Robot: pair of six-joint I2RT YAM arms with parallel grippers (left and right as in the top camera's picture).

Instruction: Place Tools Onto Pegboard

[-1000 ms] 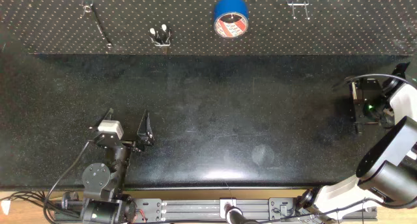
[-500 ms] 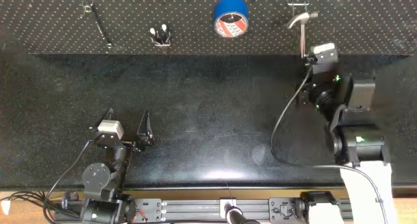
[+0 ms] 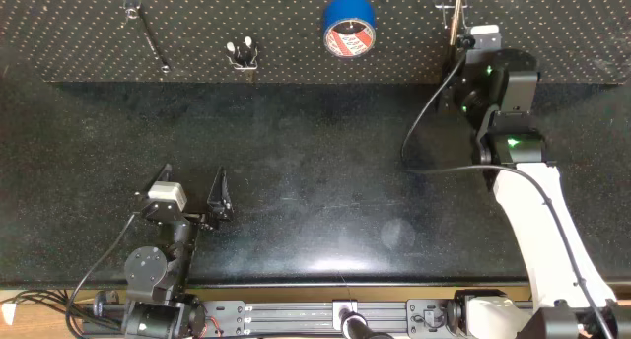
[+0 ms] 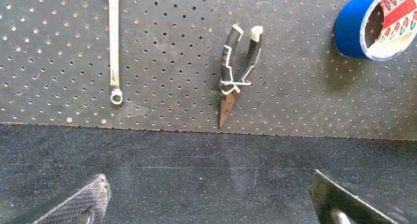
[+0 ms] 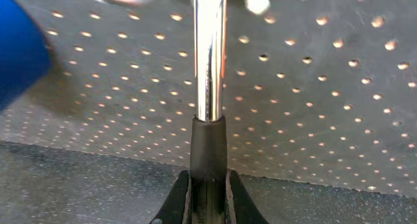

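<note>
A hammer [image 3: 454,8] with a chrome shaft [image 5: 210,61] and black grip stands upright against the pegboard [image 3: 552,33], its head up by a double metal hook [image 5: 257,1]. My right gripper [image 3: 463,43] is shut on the hammer's grip [image 5: 208,165]. On the board hang a wrench [image 3: 148,38], black-and-white pliers [image 3: 242,53] and a blue tape roll [image 3: 349,27]. My left gripper [image 3: 192,193] stands open over the black table near the front left, facing the wrench [image 4: 115,45], the pliers [image 4: 236,68] and the tape roll [image 4: 374,25].
The black table [image 3: 325,171] stretches between both arms and the pegboard. The tape roll [image 5: 19,48] hangs close beside the hammer. The right arm's cable [image 3: 424,122] loops over the table's right half.
My right arm swung from the table's right edge to the pegboard with the hammer, then carried it farther up the board to the hook. The left arm stayed still.
</note>
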